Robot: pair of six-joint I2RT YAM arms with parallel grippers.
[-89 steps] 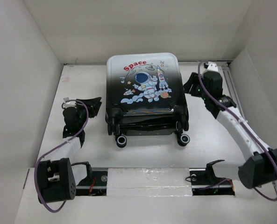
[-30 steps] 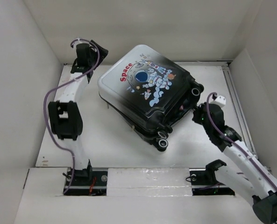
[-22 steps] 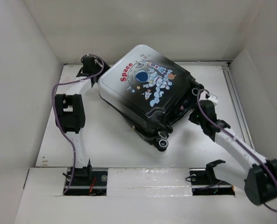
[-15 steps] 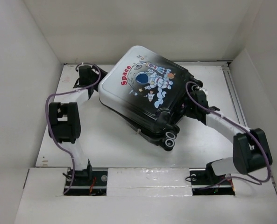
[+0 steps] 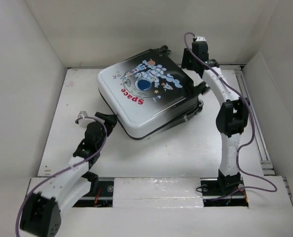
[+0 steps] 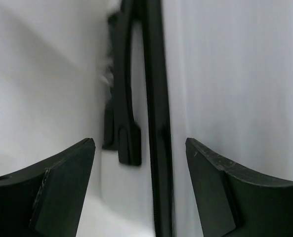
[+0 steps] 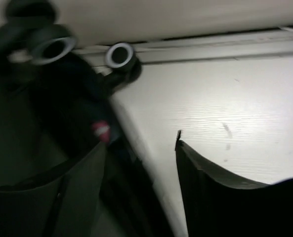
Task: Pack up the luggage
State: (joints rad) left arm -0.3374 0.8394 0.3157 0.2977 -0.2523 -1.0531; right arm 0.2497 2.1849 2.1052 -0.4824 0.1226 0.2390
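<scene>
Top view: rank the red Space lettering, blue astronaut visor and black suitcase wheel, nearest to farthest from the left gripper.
From the left gripper:
1. Red Space lettering, near white end.
2. Blue astronaut visor, mid-lid.
3. Black suitcase wheel, far right.

The luggage (image 5: 136, 111) has a hard, smooth shell that looks like plastic, with a glossy finish that catches the light. Its printed picture lies flat under that gloss. The black rim band (image 6: 156, 123) between the shell halves looks matt, like rubber or plastic. The wheels (image 7: 119, 55) are dark with pale, shiny hubs, though blurred. The tabletop (image 7: 235, 108) is white and matt, with a faint wood-like grain showing near its far edge. The fingers (image 6: 57, 192) of the left gripper (image 6: 139, 145) are matt black plastic, slightly scuffed along the edges. The fingers (image 7: 225, 202) of the right gripper (image 7: 141, 140) look alike. A strip (image 5: 156, 190) along the tabletop's near edge is glossy and wrinkled, like white tape.
</scene>
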